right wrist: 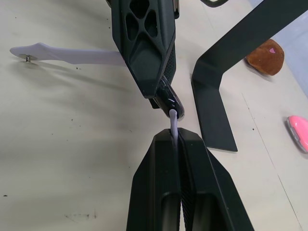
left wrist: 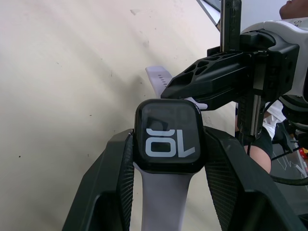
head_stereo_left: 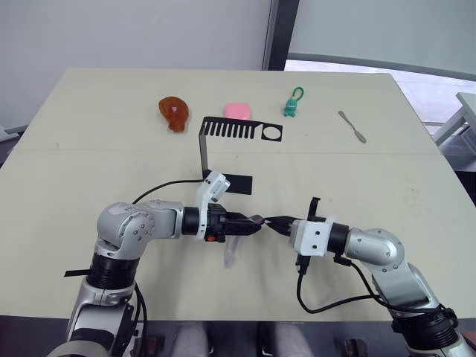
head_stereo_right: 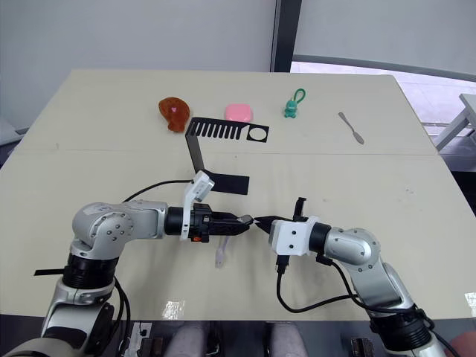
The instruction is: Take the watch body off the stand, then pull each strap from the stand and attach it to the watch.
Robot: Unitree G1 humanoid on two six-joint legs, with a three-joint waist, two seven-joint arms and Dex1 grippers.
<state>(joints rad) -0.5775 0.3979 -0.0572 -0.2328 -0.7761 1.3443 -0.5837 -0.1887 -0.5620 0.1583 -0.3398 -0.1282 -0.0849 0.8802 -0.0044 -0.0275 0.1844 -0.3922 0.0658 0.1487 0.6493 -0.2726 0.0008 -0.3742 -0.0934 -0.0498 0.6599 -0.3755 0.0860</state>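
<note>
— Sitting squarely between the left gripper's (left wrist: 168, 159) two black fingers is the watch body (left wrist: 168, 136), a glossy rounded square with pale digits; the fingers are clamped on its sides.

— And the straps?

— One pale lavender strap (left wrist: 161, 202) runs back from the body between those fingers, its far end cut off. The other strap (right wrist: 173, 126) is pinched edge-on in the right gripper (right wrist: 177, 139), whose fingers are pressed together on it, its tip just at the body's edge. Whether it has seated I can't tell; the fingers hide the joint.

— The stand?

— Beyond both grippers, thin matte black metal (head_stereo_left: 223, 149), comb-slotted top with a ring hole, flat base on the tan table (head_stereo_left: 89, 163). Farther off lie a brown drumstick toy (head_stereo_left: 174, 113), a pink lump (head_stereo_left: 238, 111), a green figure (head_stereo_left: 291, 105) and a grey spatula (head_stereo_left: 352, 126).
</note>
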